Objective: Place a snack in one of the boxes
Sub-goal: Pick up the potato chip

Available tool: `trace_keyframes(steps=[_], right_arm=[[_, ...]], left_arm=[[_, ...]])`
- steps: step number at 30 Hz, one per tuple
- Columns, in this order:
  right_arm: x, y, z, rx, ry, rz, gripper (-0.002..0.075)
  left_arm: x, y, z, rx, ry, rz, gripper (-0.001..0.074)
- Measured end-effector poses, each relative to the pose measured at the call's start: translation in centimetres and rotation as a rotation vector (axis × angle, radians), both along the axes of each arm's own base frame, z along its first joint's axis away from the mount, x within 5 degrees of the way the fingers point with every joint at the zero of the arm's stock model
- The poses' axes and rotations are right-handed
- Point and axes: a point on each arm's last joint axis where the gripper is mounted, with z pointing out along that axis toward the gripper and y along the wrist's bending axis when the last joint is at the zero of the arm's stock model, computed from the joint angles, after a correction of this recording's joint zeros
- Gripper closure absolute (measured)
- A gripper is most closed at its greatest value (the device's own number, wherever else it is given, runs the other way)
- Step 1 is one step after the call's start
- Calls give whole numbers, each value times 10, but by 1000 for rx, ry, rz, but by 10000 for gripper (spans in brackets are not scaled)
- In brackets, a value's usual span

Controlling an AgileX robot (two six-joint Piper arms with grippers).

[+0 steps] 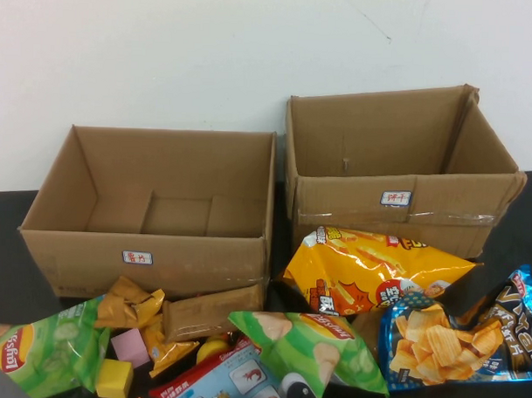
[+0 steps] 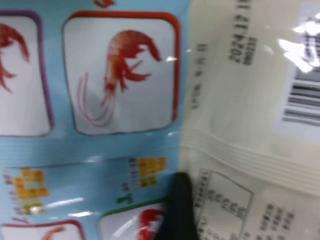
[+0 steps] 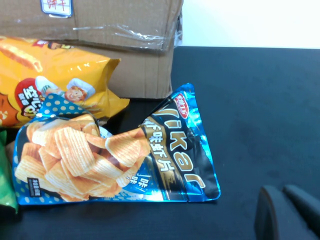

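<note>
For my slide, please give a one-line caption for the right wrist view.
Right gripper hovers over the black table beside a blue chip bag, near the yellow bag and a box.

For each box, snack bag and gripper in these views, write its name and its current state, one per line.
Left box: open, no snack inside.
Right box: open, interior mostly hidden.
Shrimp snack pack: flat, left gripper just above it.
Yellow snack bag: leaning against right box.
Blue chip bag: lying flat.
Right gripper: shut, beside blue chip bag.
</note>
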Motion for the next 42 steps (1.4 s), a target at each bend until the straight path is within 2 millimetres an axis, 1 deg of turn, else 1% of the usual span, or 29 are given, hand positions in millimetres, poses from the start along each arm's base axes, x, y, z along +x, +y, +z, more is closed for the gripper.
trace_keyframes(steps=[1, 3, 4, 10, 13, 14, 15, 16, 17, 18, 21, 23, 25, 30, 34, 37, 40, 42], right_arm=[[0, 0, 0, 0, 0, 0, 727], [0, 0, 0, 0, 0, 0, 727], [0, 0, 0, 0, 0, 0, 727], [0, 0, 0, 0, 0, 0, 727], [0, 0, 0, 0, 0, 0, 727], [0, 0, 0, 0, 0, 0, 727], [0, 0, 0, 0, 0, 0, 727], [0, 0, 0, 0, 0, 0, 727], [0, 0, 0, 0, 0, 0, 727], [0, 0, 0, 0, 0, 0, 727], [0, 0, 0, 0, 0, 0, 727], [0, 0, 0, 0, 0, 0, 727], [0, 0, 0, 0, 0, 0, 727], [0, 0, 0, 0, 0, 0, 727], [0, 0, 0, 0, 0, 0, 727], [0, 0, 0, 0, 0, 0, 727], [0, 0, 0, 0, 0, 0, 727], [0, 0, 0, 0, 0, 0, 727]], left_arm=[[0, 0, -1, 11, -3, 2, 193], [0, 0, -1, 11, -4, 12, 328], [0, 0, -1, 10, -3, 13, 349], [0, 1, -1, 9, -2, 28, 348], [-2, 0, 6, -5, -4, 51, 353], [-3, 0, 11, -11, -9, 53, 368], [-6, -1, 16, -17, -15, 53, 407], [-10, -1, 21, -21, -16, 54, 467], [-15, -1, 28, -31, -23, 51, 549], [-19, 0, 38, -50, -30, 56, 612], [-36, -5, 73, -186, -52, 51, 682], [-42, -3, 97, -284, -69, 65, 703], [-44, 2, 113, -335, -85, 93, 713], [-44, 25, 151, -397, -168, 136, 723], [-43, 40, 169, -409, -242, 157, 726], [-41, 48, 177, -401, -292, 159, 727], [-38, 50, 188, -393, -337, 175, 728], [-35, 49, 199, -395, -365, 182, 731]])
